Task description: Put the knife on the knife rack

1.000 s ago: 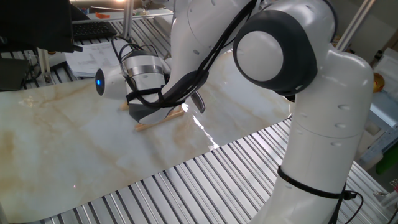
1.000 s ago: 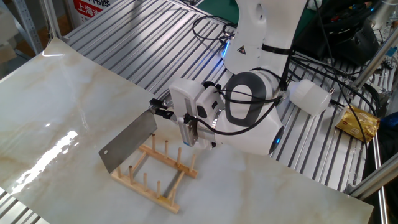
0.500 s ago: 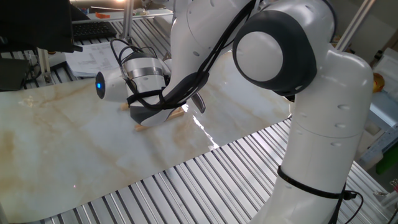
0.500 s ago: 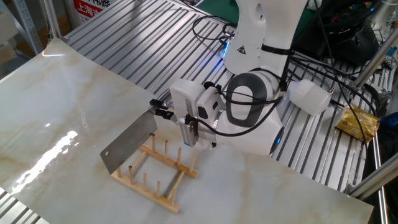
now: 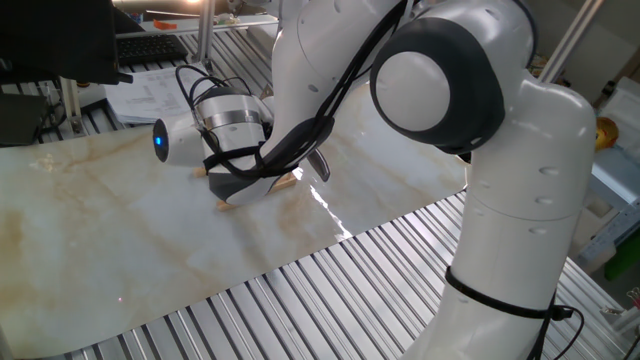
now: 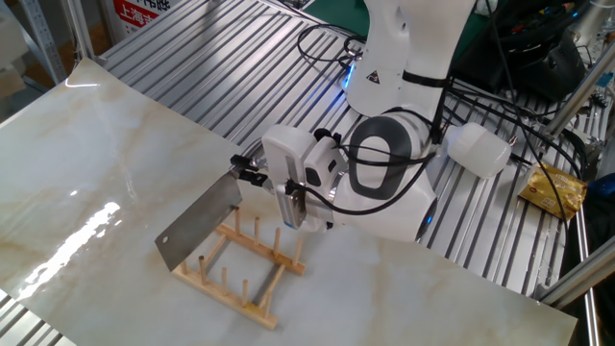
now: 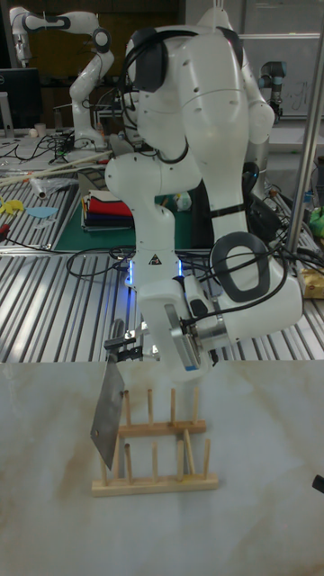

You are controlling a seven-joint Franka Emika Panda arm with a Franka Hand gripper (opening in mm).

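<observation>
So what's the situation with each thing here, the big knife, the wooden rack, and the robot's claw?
knife: held up by its handle, blade tilted down over one end of the rack, its lower corner among the pegs.
knife rack: flat on the marble table, pegs upright, no other item in it.
gripper: shut on the knife's handle.

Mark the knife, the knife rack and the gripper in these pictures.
knife (image 6: 197, 226): the other fixed view, middle of the broad steel blade.
knife rack (image 6: 223, 287): the other fixed view, near wooden base rail.
gripper (image 7: 120, 351): tall fixed view, the black jaws closed on the knife's handle end.
</observation>
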